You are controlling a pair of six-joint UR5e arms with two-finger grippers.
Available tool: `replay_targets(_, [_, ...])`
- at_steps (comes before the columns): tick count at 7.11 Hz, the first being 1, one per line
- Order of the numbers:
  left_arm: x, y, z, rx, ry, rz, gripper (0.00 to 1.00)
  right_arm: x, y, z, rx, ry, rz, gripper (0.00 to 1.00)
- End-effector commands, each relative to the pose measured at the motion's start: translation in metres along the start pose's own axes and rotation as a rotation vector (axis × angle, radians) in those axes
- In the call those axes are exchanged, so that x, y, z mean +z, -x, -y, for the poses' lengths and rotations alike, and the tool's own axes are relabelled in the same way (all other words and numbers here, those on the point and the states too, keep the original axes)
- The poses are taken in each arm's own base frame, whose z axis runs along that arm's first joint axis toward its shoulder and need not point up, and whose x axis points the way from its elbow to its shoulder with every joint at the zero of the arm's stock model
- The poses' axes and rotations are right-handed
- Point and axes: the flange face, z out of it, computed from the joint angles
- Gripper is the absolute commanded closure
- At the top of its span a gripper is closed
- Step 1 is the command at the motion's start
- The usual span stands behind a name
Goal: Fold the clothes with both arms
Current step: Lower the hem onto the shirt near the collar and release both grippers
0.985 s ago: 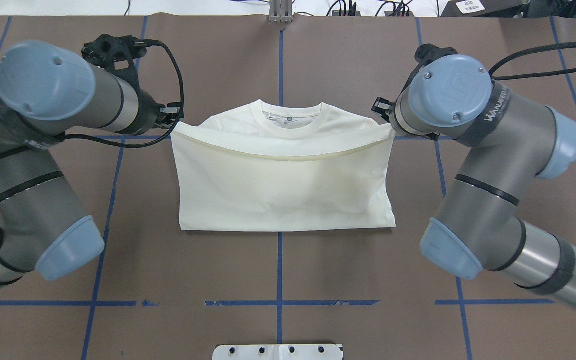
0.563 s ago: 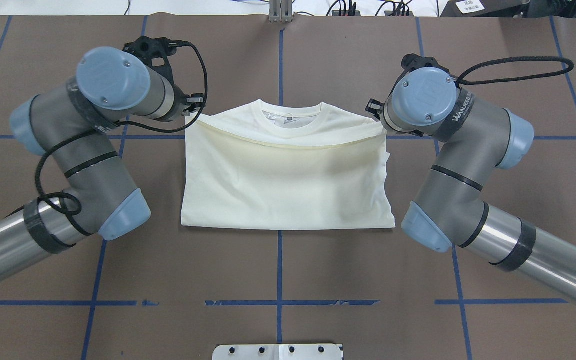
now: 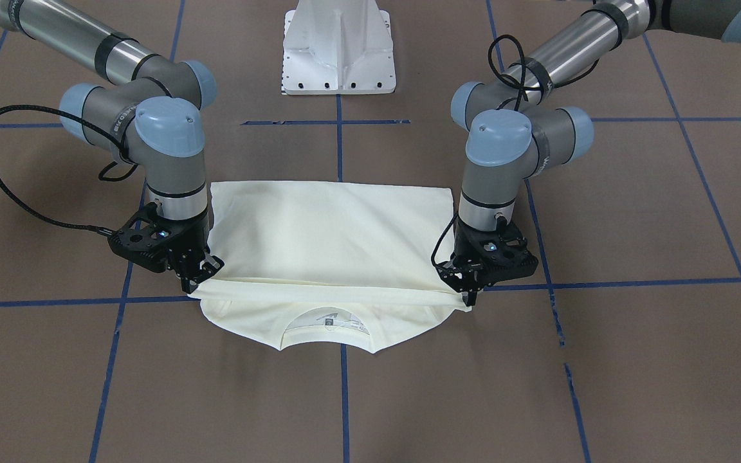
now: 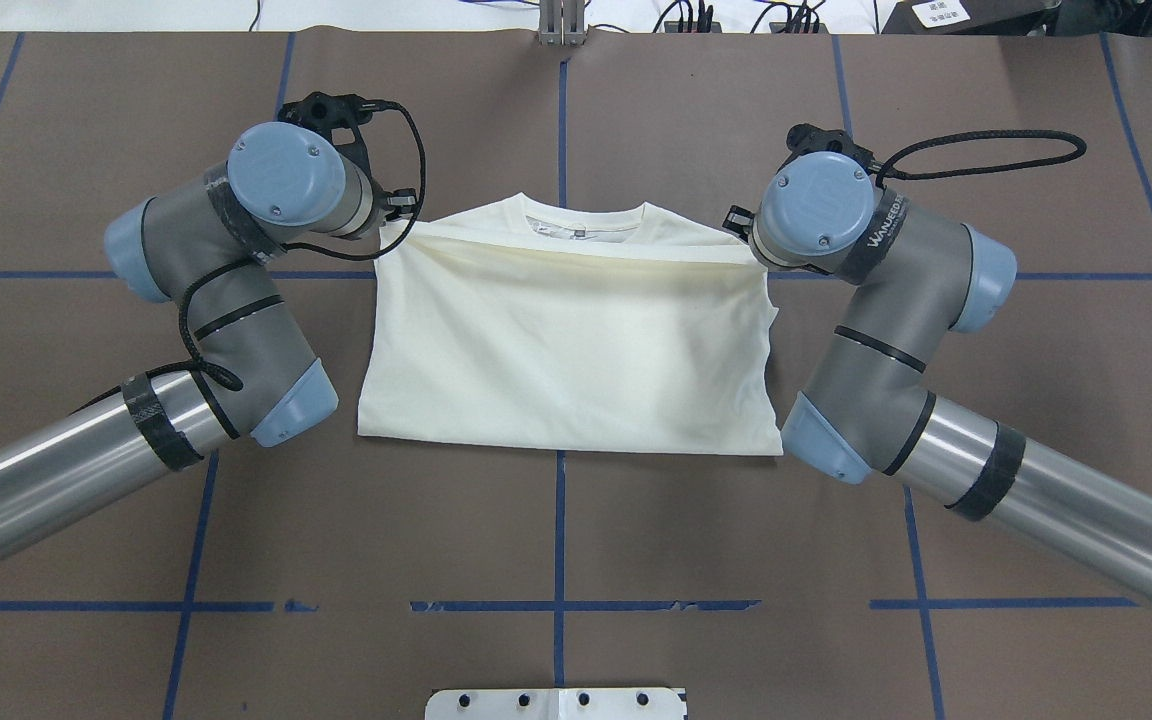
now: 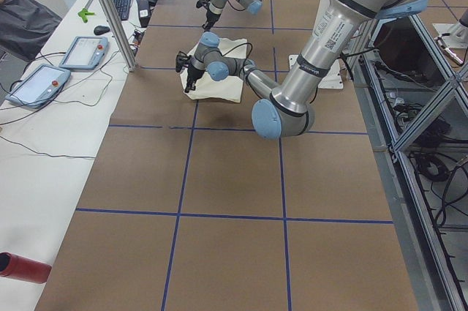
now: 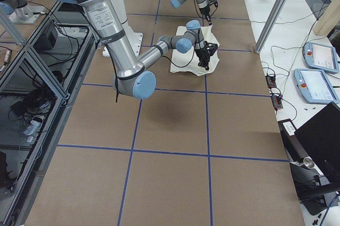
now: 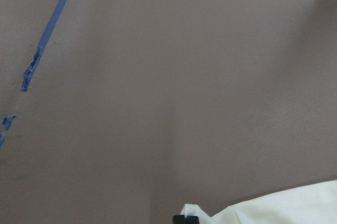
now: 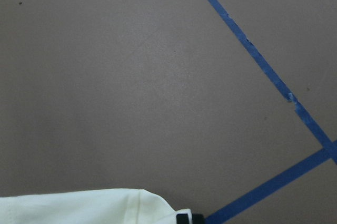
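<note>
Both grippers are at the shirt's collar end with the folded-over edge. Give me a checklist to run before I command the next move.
1. Left gripper shut on its corner of the shirt: ok.
2. Right gripper shut on its corner: ok.
3. Held edge taut, no sag between the grippers: ok.
4. Held edge covers the collar: not ok, the collar shows beyond it.
5. Near fold lies flat on the table: ok.
6. Side edges stacked evenly: cannot tell from these views.
</note>
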Motion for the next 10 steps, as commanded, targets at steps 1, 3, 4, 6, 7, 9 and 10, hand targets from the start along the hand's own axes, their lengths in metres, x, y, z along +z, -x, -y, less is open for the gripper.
replay_targets(1, [0.0, -0.004, 0.0, 0.003, 0.0, -0.005, 0.8, -0.001, 0.009, -0.005, -0.005, 0.003, 0.006, 0.1])
replay_targets(3, [-0.04, -0.009, 0.004, 0.205, -0.033, -0.095, 0.0, -0.023, 0.022, -0.004, -0.119, 0.003, 0.052, 0.0])
replay_targets(4, [-0.065, 0.017, -0.012, 0.219, 0.001, -0.147, 0.0, -0.043, 0.018, 0.007, -0.238, 0.014, 0.088, 0.0])
replay_targets(6, [-0.124, 0.055, -0.061, 0.24, 0.046, -0.274, 0.0, -0.051, 0.002, 0.016, -0.277, 0.048, 0.107, 0.0])
replay_targets(7, [-0.128, 0.066, -0.093, 0.177, 0.086, -0.297, 0.0, -0.051, 0.001, 0.016, -0.277, 0.047, 0.107, 0.0])
replay_targets(9, [-0.109, 0.076, -0.143, 0.074, 0.083, -0.281, 0.3, -0.052, 0.002, 0.016, -0.276, 0.046, 0.109, 0.0])
replay_targets(10, [-0.102, 0.073, -0.162, 0.024, 0.117, -0.274, 0.46, -0.052, 0.002, 0.016, -0.276, 0.046, 0.109, 0.0])
